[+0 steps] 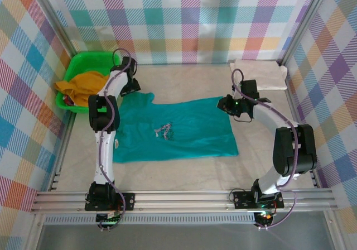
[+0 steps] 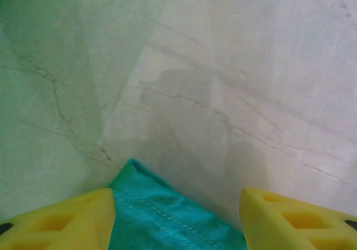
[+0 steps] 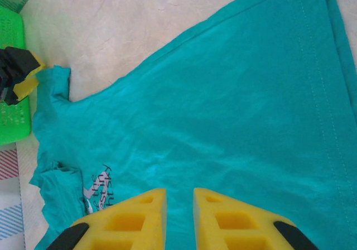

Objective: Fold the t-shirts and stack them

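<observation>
We see a pale, marble-veined surface (image 1: 184,163) enclosed on three sides by pastel plaid fabric walls (image 1: 184,15). Aluminium posts (image 1: 53,21) stand at its far corners, and an aluminium rail (image 1: 184,200) runs along its near edge. Lighting is soft and even.

Both arms (image 1: 103,144) are built from black joints and white links, with purplish cables looped alongside. Yellow foam-like fingers (image 3: 125,219) with moulded recesses and black bases are fitted.
</observation>
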`<state>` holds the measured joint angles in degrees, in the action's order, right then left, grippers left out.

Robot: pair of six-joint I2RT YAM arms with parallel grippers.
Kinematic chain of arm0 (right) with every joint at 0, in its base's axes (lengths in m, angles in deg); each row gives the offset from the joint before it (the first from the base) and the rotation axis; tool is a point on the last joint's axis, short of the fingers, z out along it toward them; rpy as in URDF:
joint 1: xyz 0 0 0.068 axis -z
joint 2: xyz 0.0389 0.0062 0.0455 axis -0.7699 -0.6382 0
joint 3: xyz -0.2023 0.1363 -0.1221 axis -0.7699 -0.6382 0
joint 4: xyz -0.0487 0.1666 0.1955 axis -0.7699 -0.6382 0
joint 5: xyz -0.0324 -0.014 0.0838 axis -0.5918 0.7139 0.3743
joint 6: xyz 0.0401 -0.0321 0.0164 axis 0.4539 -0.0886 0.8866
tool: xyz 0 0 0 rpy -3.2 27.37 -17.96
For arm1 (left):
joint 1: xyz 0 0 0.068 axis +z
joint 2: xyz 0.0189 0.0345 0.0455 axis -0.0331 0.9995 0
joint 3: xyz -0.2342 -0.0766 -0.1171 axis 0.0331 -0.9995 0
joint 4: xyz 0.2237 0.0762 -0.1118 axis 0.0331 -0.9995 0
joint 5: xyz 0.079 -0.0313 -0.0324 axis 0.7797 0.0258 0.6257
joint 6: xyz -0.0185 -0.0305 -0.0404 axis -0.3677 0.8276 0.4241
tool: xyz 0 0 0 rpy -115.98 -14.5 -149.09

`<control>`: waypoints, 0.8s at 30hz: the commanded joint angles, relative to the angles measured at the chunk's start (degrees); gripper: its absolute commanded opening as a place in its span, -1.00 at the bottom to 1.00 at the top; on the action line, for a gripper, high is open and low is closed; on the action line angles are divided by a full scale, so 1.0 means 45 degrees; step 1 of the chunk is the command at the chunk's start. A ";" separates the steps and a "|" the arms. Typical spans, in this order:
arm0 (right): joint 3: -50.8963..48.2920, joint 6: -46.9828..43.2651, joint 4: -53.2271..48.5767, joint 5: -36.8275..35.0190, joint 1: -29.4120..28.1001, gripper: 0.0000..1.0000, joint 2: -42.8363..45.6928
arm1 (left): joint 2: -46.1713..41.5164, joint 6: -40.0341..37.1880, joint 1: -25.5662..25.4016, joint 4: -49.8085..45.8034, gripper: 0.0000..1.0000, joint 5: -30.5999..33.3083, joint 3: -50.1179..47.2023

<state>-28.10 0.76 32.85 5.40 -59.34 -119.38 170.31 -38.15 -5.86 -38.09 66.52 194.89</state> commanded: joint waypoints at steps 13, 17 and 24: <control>-0.0216 -0.0057 0.0572 0.0483 0.0107 -0.58 0.0365 | 0.0758 0.0228 0.0294 0.0087 -0.62 -0.0870 0.0724; 0.0410 -0.0090 0.0285 0.0273 0.0160 -0.58 -0.0388 | 0.0633 0.0218 0.0276 0.0074 -0.83 -0.1055 0.0748; 0.2454 -0.0402 -0.1027 -0.0951 0.0579 -0.39 -0.2279 | 0.0073 -0.0161 0.0151 0.0111 -1.00 -0.1408 0.0740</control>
<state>-20.25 0.50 31.47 4.57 -58.33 -127.51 171.91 -37.53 -5.08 -37.74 62.37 197.38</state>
